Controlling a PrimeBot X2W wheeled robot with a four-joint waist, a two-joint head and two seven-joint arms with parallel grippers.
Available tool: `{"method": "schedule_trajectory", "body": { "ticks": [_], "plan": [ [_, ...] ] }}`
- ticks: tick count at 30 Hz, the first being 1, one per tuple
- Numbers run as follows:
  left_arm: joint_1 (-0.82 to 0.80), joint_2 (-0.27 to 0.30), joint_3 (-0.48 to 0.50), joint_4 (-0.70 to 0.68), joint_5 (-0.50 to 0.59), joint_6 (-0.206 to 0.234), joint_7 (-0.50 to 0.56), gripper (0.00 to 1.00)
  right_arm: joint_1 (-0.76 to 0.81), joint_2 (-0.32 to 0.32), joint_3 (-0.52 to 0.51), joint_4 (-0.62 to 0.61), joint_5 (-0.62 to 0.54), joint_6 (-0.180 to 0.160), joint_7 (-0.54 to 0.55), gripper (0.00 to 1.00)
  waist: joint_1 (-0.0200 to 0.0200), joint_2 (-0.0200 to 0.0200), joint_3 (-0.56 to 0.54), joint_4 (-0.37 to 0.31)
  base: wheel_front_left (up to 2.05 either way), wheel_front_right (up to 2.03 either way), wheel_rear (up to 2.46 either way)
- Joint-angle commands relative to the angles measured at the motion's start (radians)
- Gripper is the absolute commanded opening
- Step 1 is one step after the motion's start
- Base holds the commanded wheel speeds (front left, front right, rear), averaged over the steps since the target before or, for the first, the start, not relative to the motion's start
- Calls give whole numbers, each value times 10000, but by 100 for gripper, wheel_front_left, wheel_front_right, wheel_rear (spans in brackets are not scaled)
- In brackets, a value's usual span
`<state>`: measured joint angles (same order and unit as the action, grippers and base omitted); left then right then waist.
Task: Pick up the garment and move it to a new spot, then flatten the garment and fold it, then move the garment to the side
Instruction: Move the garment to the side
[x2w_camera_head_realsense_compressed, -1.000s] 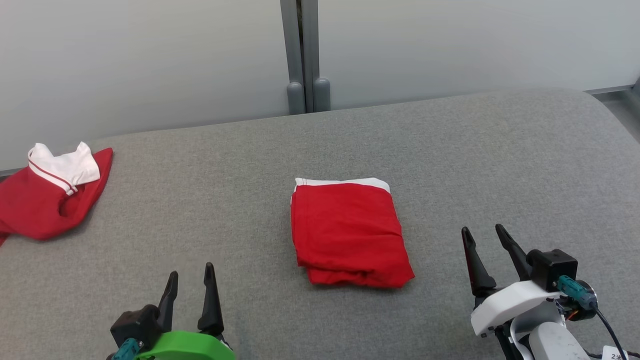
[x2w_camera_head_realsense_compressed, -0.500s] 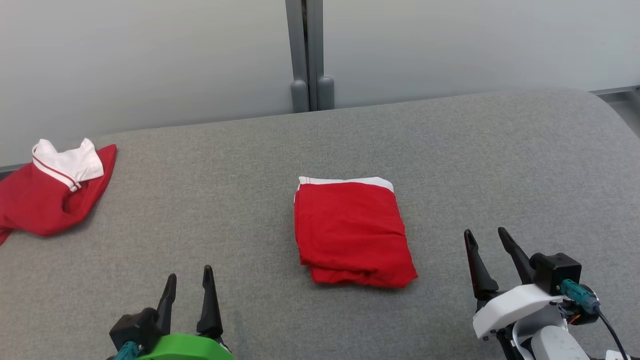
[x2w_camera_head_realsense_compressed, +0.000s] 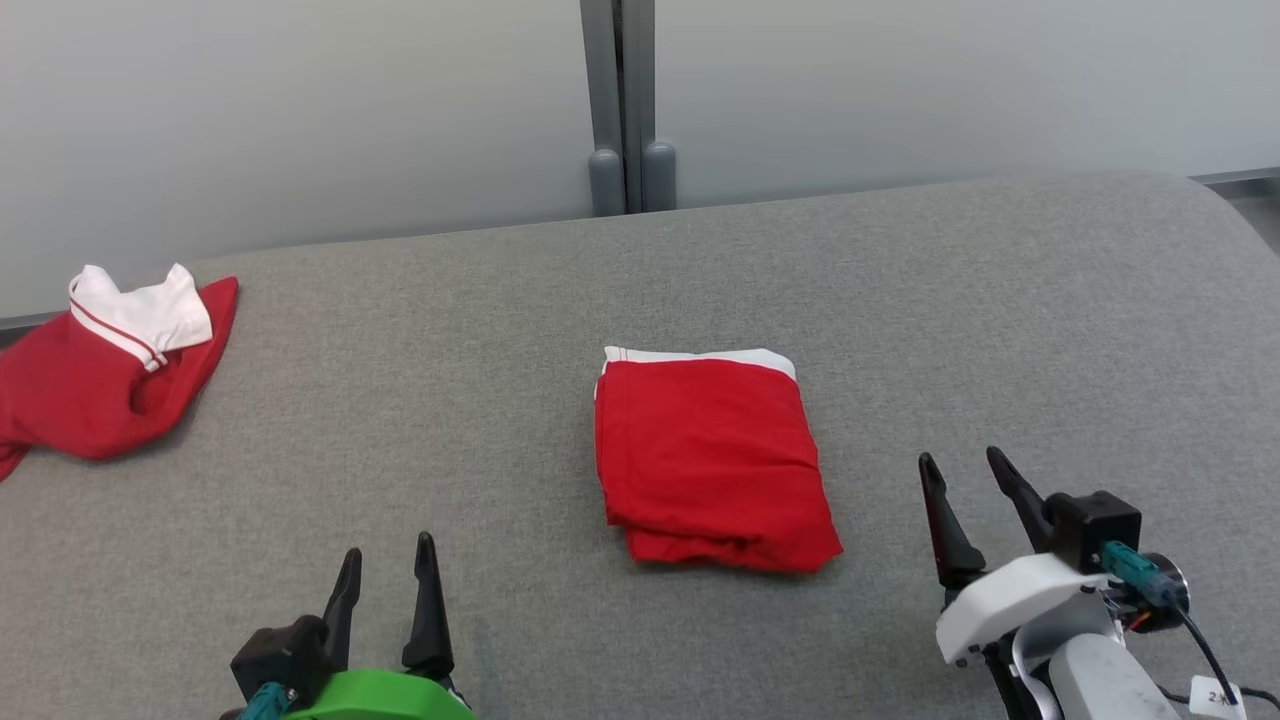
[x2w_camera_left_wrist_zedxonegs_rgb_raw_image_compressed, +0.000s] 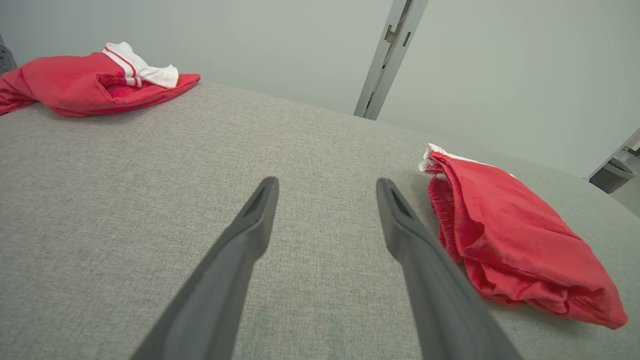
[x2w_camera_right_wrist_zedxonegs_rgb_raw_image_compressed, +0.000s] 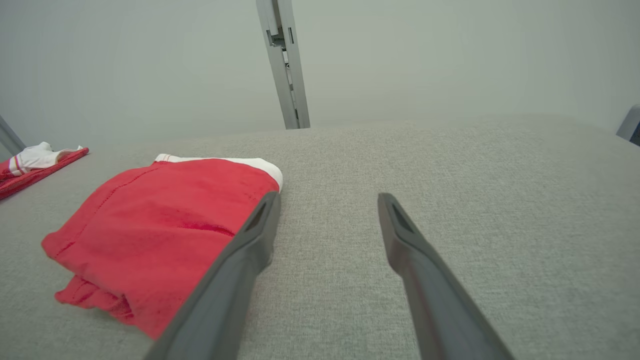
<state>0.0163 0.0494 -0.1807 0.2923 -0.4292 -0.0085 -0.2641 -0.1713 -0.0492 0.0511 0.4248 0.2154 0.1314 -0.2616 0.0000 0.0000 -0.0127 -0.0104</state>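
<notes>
A red garment (x2w_camera_head_realsense_compressed: 712, 455) with a white band along its far edge lies folded into a neat rectangle at the middle of the grey surface (x2w_camera_head_realsense_compressed: 450, 380). It also lies to the right in the left wrist view (x2w_camera_left_wrist_zedxonegs_rgb_raw_image_compressed: 505, 235) and to the left in the right wrist view (x2w_camera_right_wrist_zedxonegs_rgb_raw_image_compressed: 155, 230). My left gripper (x2w_camera_head_realsense_compressed: 389, 575) stands open at the lower left, well clear of the garment. My right gripper (x2w_camera_head_realsense_compressed: 965, 470) is open at the lower right, a short way right of the garment's near corner. Nothing sits between either pair of fingers.
A second red garment with a white striped collar (x2w_camera_head_realsense_compressed: 105, 370) lies crumpled at the far left edge of the surface, also in the left wrist view (x2w_camera_left_wrist_zedxonegs_rgb_raw_image_compressed: 95, 82). A pale wall with a grey vertical post (x2w_camera_head_realsense_compressed: 622, 100) rises behind the surface. The surface curves away at the right.
The head camera has turned slightly, shifting the whole picture. The left gripper sits a little lower in view and the right one a little higher. Both stay open; the garments lie still.
</notes>
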Motion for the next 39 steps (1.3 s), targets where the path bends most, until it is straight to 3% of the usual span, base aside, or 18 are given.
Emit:
{"method": "schedule_trajectory", "body": {
  "ticks": [1,5,12,24,34,35,37,39],
  "plan": [
    [-58,21,-27,18,16,2,-2,100,-334,-26,142,120,-148,-15,-47,100,0,0,49,76,0,0,0],
    [-262,21,-138,54,95,-13,-2,100,-1354,-37,441,470,-567,-15,387,100,0,0,218,223,0,0,0],
    [-538,24,-396,109,-34,-43,-2,100,-2985,-115,587,1357,-945,-15,2342,100,0,0,603,782,0,0,0],
    [-730,23,-398,99,-75,21,-2,100,-3714,-512,1140,3243,385,-15,4985,100,0,0,1063,1771,0,0,0],
    [-828,23,-533,160,7,-7,-2,100,-3828,-635,1805,3893,1395,-10,5658,100,0,0,1224,2007,0,0,0],
    [-839,23,-548,158,3,-7,-2,100,-3826,-637,1874,3922,1482,-10,5668,59,0,0,1245,2014,0,0,0],
    [-864,23,-566,163,14,-9,-2,100,-3856,-621,1965,4020,1627,-9,5704,37,0,0,1285,2010,0,0,0],
    [-892,23,-573,175,43,-15,-2,100,-3887,-618,2104,4115,1705,-7,5750,24,0,0,1332,1988,0,0,0]
  ]
}}
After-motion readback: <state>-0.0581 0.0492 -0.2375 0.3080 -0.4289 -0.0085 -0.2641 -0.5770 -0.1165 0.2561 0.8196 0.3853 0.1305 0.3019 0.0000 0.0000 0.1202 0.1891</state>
